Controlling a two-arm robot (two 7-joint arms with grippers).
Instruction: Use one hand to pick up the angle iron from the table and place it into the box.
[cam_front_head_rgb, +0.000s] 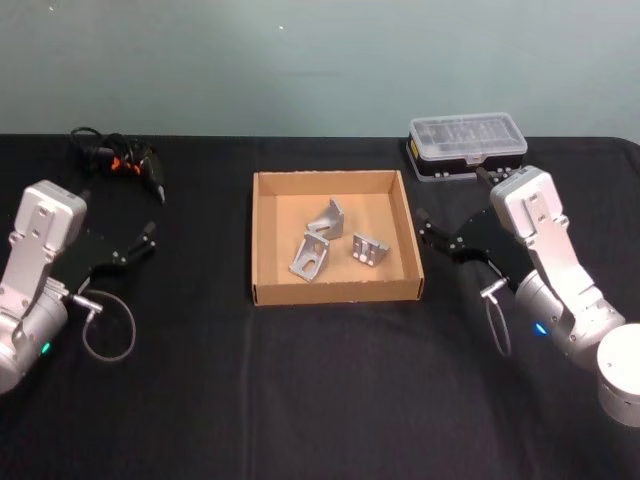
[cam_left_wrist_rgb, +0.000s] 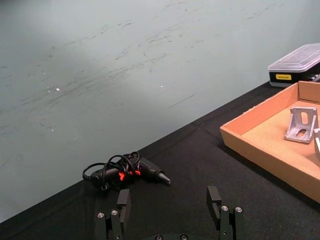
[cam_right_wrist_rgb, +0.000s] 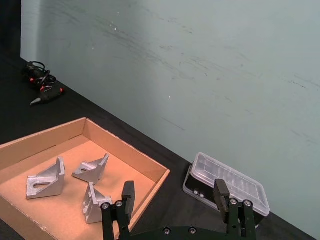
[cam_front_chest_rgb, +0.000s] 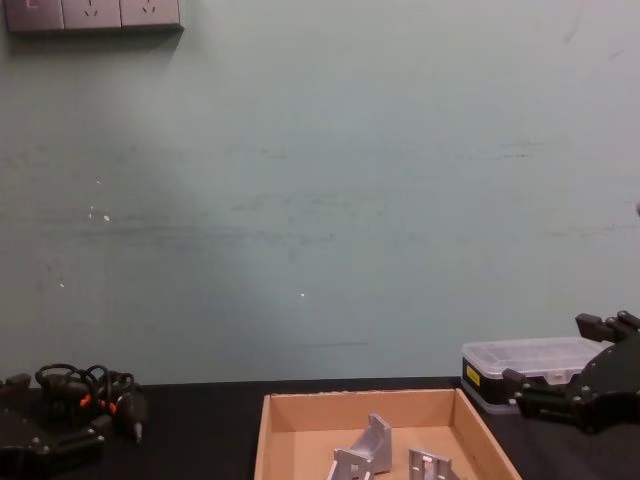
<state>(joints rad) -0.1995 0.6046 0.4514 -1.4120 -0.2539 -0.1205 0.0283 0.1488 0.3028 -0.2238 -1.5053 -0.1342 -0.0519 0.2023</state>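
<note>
The tan cardboard box sits mid-table on the black table. Three silver angle irons lie inside it: one upright at the back, one at the front left, one to the right. The right wrist view shows them too. My left gripper hovers open left of the box, well apart from it, its fingers spread with nothing between them. My right gripper stands open just off the box's right wall, holding nothing.
A clear-lidded black plastic case stands at the back right, close behind the right arm. A black corded tool with orange marks lies at the back left. A cable loop hangs by the left arm. A wall rises behind the table.
</note>
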